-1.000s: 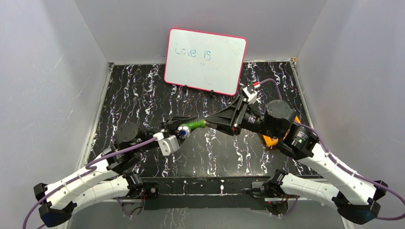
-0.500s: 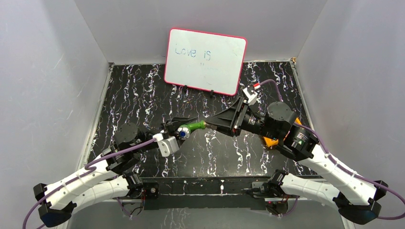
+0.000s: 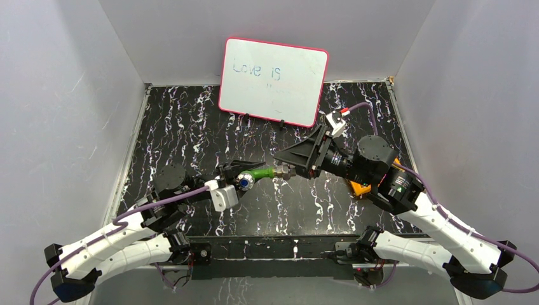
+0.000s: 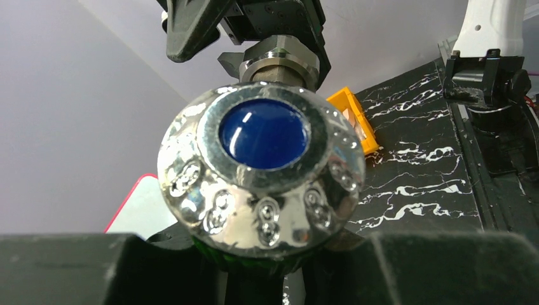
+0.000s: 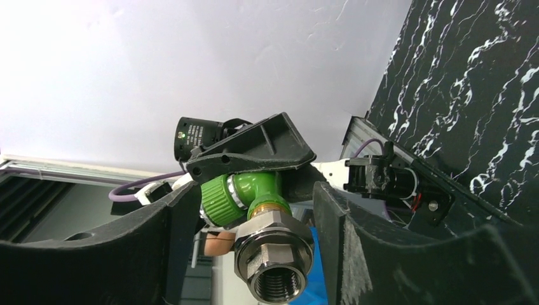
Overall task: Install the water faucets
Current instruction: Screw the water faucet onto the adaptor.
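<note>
Faucet (image 3: 257, 172) clamped in the left gripper (image 3: 234, 171), right gripper (image 3: 284, 166) loose around its metal end

One faucet is in view, a small green tap. It carries one round knob (image 4: 262, 170), silver with a blue centre, and one silver threaded fitting (image 5: 273, 253) at the opposite end. Two grippers meet at it from the two sides. One whiteboard (image 3: 273, 81) with a red rim leans against the back wall. One orange tray (image 3: 358, 188) shows only in part behind the right arm, and its contents cannot be made out. All of this sits over one black marbled table (image 3: 184, 121).

The faucet lies roughly level near the middle of the table, in front of the whiteboard, and it appears to be lifted off the surface. Its knob end points toward the left arm and its fitting toward the right arm.

The left gripper is closed on the green body just behind the knob. In the left wrist view the knob fills the middle of the frame, directly above the dark fingers.

The right gripper sits loosely around the fitting, with its jaws spread. In the right wrist view its two fingers (image 5: 95, 254) flank the fitting, which hangs between them with a gap on each side, so neither finger presses on the metal. The fitting's open threaded mouth faces that camera, and the green body rises behind it into the left gripper's black jaw. Seen from above, the right fingertips reach just past the fitting toward the green part.
</note>
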You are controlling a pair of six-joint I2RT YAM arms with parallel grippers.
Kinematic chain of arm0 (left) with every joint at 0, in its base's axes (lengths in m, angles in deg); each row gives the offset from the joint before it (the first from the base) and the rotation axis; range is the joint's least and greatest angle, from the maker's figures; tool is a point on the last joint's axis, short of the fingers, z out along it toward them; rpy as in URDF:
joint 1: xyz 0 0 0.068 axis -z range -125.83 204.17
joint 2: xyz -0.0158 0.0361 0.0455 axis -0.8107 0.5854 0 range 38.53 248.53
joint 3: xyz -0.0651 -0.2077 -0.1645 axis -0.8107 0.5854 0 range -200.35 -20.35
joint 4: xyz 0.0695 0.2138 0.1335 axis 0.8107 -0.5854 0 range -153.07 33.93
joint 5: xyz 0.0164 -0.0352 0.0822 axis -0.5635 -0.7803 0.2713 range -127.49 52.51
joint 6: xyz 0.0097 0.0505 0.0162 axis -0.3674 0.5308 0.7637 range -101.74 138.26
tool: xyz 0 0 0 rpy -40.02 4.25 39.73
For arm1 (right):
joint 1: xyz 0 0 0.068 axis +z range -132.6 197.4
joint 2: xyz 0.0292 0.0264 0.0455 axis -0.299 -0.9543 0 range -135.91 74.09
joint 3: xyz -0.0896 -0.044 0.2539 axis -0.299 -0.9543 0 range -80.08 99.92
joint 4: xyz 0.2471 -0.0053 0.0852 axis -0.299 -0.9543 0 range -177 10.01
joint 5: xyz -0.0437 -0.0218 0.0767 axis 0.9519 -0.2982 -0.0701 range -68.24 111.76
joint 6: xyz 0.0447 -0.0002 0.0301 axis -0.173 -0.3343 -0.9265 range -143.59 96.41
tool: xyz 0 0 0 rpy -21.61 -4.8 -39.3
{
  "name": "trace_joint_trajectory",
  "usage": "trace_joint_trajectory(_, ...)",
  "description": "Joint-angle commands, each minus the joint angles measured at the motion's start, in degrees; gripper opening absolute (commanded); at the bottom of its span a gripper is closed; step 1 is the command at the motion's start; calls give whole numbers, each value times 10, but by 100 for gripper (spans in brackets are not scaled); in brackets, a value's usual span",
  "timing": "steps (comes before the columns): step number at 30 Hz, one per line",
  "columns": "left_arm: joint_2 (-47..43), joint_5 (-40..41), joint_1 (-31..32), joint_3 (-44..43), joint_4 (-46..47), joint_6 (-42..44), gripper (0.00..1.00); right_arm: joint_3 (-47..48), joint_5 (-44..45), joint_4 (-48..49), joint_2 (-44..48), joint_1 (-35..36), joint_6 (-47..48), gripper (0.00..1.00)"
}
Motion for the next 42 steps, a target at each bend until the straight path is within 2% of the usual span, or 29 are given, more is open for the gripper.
trace_joint_trajectory(1, -22, -5, 2, -4, 49, -10, 0, 25, 36, 12, 11, -2, 42, 74)
trace_joint_trajectory(7, -35, 8, 2, 0, 58, -53, 0, 39, 133, -12, 37, -2, 167, 80)
trace_joint_trajectory(11, -37, 39, 2, -10, 53, -136, 0, 35, 156, 31, 60, -2, 326, 82)
trace_joint_trajectory(14, -24, 66, 2, -47, 3, -227, 0, 33, 120, 83, 75, -2, 479, 85)
trace_joint_trajectory(17, -6, 77, 2, -89, -58, -313, 0, 41, 36, 97, 83, -1, 621, 86)
trace_joint_trajectory(22, -6, 61, 2, -107, -65, -438, 0, 52, -100, 93, 98, -1, 815, 89)
trace_joint_trajectory(25, -4, 40, 2, -114, -63, -499, 0, 74, -168, 63, 91, -2, 877, 90)
trace_joint_trajectory(28, 6, 0, 2, -124, -66, -545, 0, 125, -212, -10, 57, -1, 915, 89)
trace_joint_trajectory(32, 21, -42, 2, -131, -59, -582, 0, 160, -245, -57, 25, -1, 950, 88)
trace_joint_trajectory(42, 26, -43, 2, -121, -21, -627, 0, 169, -275, -99, 6, -2, 995, 87)
